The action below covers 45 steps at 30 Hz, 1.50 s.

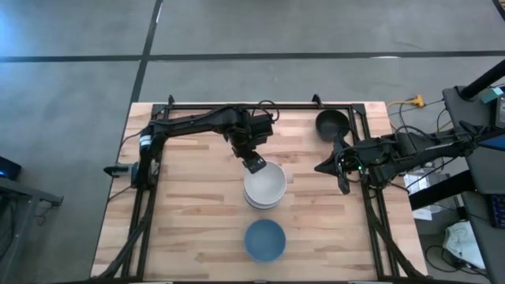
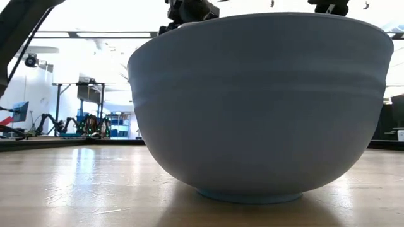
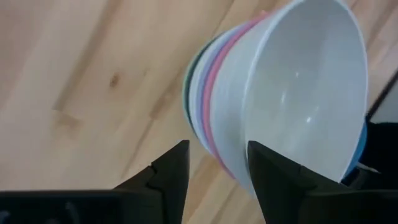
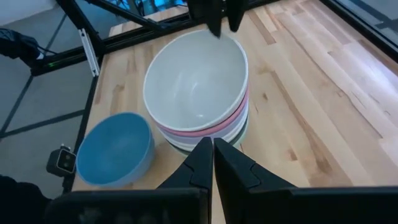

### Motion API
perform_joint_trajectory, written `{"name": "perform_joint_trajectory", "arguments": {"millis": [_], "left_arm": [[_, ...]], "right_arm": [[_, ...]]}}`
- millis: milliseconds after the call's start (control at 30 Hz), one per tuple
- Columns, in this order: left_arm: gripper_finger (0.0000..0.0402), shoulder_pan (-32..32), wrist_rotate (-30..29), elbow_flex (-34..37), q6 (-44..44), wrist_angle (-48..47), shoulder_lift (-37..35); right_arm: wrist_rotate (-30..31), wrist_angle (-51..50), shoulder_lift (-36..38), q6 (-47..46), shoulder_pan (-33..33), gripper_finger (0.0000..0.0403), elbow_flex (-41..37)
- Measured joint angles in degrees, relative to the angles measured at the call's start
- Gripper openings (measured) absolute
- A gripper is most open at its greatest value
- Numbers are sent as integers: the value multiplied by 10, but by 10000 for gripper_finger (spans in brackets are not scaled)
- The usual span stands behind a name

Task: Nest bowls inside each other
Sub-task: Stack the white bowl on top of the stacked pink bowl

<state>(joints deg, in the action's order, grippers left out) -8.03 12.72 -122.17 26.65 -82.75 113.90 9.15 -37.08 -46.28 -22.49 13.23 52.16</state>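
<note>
A stack of nested bowls [image 1: 264, 187] stands at the table's middle, with a white bowl [image 4: 196, 84] on top and pink [image 3: 214, 93], lavender and paler rims below it. A blue bowl [image 1: 264, 240] stands alone near the near edge and fills the low view [image 2: 262, 101]. A black bowl [image 1: 332, 122] sits by the far right corner. My left gripper [image 1: 254, 164] is open at the stack's far left rim. My right gripper [image 4: 212, 155] is shut and hovers to the right of the stack. My left gripper comes from above at the top white bowl's far rim [image 4: 217, 38], with its fingers [image 3: 264, 168] apart on either side of the bowl's wall. I cannot tell whether a finger touches the rim. The bowl sits nested in the stack.
Bare wooden table [image 1: 189, 213] lies left of the stack and right of the blue bowl. A dark metal frame [image 1: 237, 105] runs along the table's edges. Cables and equipment [image 1: 465, 181] lie beyond the right edge.
</note>
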Motion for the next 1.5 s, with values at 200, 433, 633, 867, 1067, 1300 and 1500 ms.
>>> {"name": "perform_joint_trajectory", "arguments": {"millis": [200,433,633,867,1067,1300,1500], "left_arm": [[116,-2,-41,0,1,0,-26],[59,-3,0,2,-17,16,-29],[7,-2,40,3,-33,35,-4],[1,-3,41,15,-35,47,0],[0,-3,41,46,-47,43,0],[0,-2,40,58,-46,54,-4],[0,-5,39,58,-48,163,-14]], "right_arm": [[0,0,0,1,0,9,0],[0,0,0,7,0,9,0],[0,0,0,15,0,9,0],[0,-1,0,15,0,9,0],[0,-1,0,17,0,9,0],[0,-1,0,17,0,9,0],[0,-1,0,15,0,9,0]]}}
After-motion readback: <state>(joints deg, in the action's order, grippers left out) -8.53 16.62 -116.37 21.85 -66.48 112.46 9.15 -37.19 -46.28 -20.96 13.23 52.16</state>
